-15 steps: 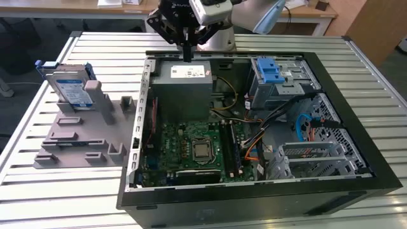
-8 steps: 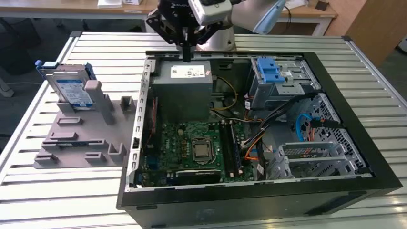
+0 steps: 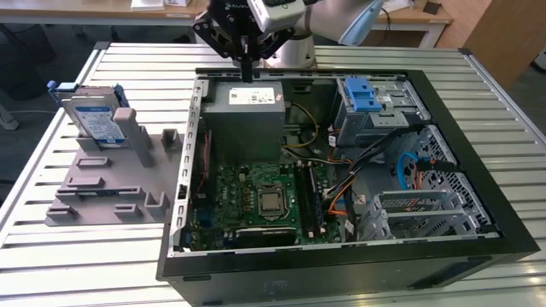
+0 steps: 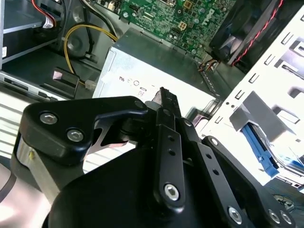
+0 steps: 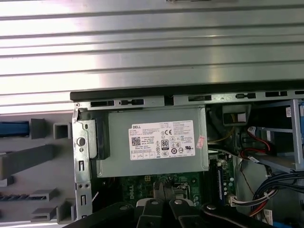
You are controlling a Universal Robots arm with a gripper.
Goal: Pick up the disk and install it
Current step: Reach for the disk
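Disk [image 3: 92, 119]: stood on edge, label facing outward, blue rails showing at its top. Slotted into the grey holder [image 3: 102, 192] on the slatted metal table [image 3: 77, 262], toward the exterior view's left. Sat outside the open computer case [image 3: 490, 192], apart from its side wall, with the holder's other posts between. Touched by nothing except the holder.

Gripper [image 3: 247, 71]: hung well apart from the disk, over the far rim of the case. Pointed down just above the grey power-supply box [image 3: 247, 105] with the white sticker. Fingers pressed together, gripping nothing. Confirmed in the second wrist view: gripper [image 4: 164, 93] narrowed to a single closed tip over the box [image 4: 142, 71]. Confirmed again in the first wrist view: gripper [image 5: 164, 187] closed over the edge of the green motherboard [image 5: 128, 187], next to the box [image 5: 152, 161].

Inside the case: motherboard [image 3: 256, 192] lying flat below the box. Metal drive cage with blue latch [image 3: 365, 96] at the far corner toward the exterior view's right. Orange, blue and black cables [image 3: 401, 163] looped near the cage.
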